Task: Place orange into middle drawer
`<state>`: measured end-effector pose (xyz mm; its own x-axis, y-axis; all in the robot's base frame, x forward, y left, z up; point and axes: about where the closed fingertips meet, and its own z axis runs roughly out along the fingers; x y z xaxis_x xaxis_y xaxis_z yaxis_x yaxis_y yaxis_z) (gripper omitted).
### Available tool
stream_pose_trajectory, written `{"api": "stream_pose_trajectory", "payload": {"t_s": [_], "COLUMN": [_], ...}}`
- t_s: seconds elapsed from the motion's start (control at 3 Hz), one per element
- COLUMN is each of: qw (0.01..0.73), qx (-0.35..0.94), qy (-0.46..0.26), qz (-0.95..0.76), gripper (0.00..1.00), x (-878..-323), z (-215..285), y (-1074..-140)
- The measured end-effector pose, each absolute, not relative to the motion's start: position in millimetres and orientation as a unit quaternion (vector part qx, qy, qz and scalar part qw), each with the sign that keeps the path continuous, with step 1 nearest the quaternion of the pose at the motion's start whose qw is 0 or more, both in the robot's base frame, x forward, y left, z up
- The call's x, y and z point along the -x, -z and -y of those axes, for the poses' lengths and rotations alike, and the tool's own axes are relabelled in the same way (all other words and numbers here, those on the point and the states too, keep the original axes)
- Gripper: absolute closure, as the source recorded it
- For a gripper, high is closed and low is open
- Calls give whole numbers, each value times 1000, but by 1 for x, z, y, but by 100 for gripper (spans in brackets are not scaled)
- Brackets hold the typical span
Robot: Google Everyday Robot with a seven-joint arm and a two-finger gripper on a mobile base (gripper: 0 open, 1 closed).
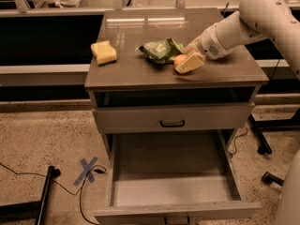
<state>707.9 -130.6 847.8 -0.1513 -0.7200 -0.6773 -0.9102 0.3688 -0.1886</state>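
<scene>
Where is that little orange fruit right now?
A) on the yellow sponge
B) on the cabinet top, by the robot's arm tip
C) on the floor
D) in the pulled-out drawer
B: the orange lies on the cabinet top at the tool, beside the green bag; the open middle drawer has no orange in it.

The middle drawer [171, 191] stands open from above; up top, a green bag [159, 50] crowds the tool [183, 59].
</scene>
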Motion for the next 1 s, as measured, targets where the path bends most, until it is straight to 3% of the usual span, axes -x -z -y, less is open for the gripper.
{"api": "stream_pose_trajectory", "payload": {"t_s": [0.67,1.0], "qw": [361,367], "qx": [547,550], "qy": [-144,-154], "qz": [-741,-734], "gripper": [84,98], "x": [-708,-708], "z": [128,127], "y": [-853,-861]}}
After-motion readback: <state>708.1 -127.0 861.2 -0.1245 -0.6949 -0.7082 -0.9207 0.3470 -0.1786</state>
